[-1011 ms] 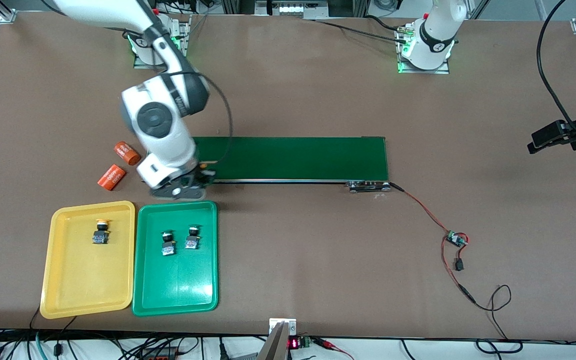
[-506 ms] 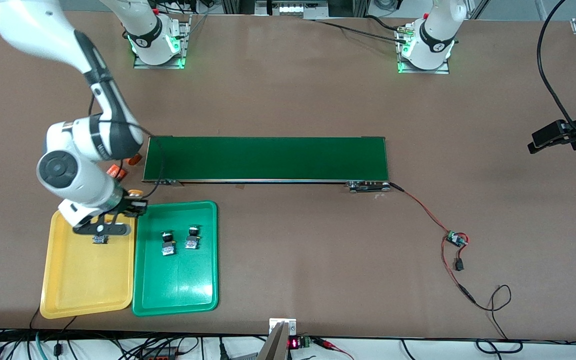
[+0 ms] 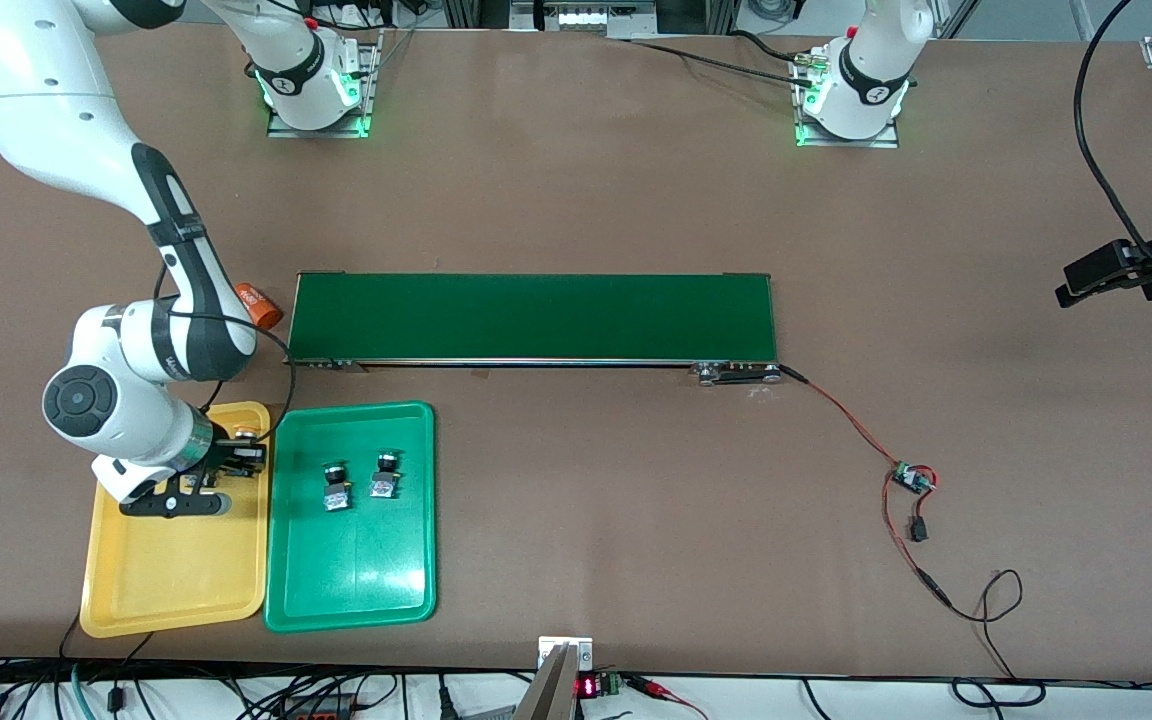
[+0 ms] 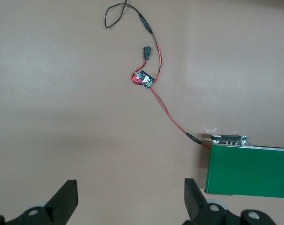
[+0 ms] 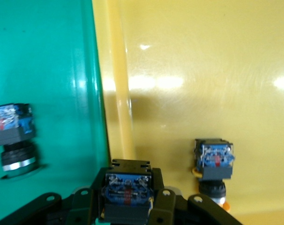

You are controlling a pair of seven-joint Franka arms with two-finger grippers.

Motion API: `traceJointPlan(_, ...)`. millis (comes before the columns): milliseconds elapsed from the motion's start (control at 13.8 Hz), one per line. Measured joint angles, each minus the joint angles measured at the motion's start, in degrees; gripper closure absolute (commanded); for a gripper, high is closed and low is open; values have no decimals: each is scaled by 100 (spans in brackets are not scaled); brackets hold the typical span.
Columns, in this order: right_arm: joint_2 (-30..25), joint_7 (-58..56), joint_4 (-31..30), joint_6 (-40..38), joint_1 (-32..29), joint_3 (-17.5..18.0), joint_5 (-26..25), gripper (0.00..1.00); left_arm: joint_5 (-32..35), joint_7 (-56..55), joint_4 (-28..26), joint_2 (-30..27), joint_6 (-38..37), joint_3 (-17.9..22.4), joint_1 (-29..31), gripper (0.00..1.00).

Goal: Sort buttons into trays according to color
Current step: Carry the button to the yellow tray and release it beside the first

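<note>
We see the long belt [image 3: 532, 317], then the yellow tray [image 3: 171, 580] beside the green tray [image 3: 356, 585], which holds two buttons [image 3: 337, 490]. Our right gripper [image 5: 126, 206] squeezes a button [image 5: 125, 193] over the yellow tray, above another one [image 5: 216, 159]. Our left gripper [image 4: 130, 199] waits, fingers spread wide

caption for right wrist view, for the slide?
Right gripper holding a button over the yellow tray, beside one already placed.

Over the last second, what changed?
The right gripper carried a yellow button from the belt's end to above the yellow tray, staying shut on it. The tray's other yellow button, the green tray's two buttons and the waiting left gripper didn't move.
</note>
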Motion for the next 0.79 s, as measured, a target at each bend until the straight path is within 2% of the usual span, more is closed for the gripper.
traceJointPlan(217,125,-127,9,204,-69,-42,-2,96,0,0,0,0,1,0,0,0)
traceJointPlan(650,199,-416,14,215,-202,-66,-4,90,0,0,0,0,2,0,0,0)
traceJointPlan(722,203,-429,14,215,-219,-66,-4,86,0,0,0,0,2,0,0,0)
traceJointPlan(795,203,-435,15,215,-228,-66,-4,77,0,0,0,0,2,0,0,0)
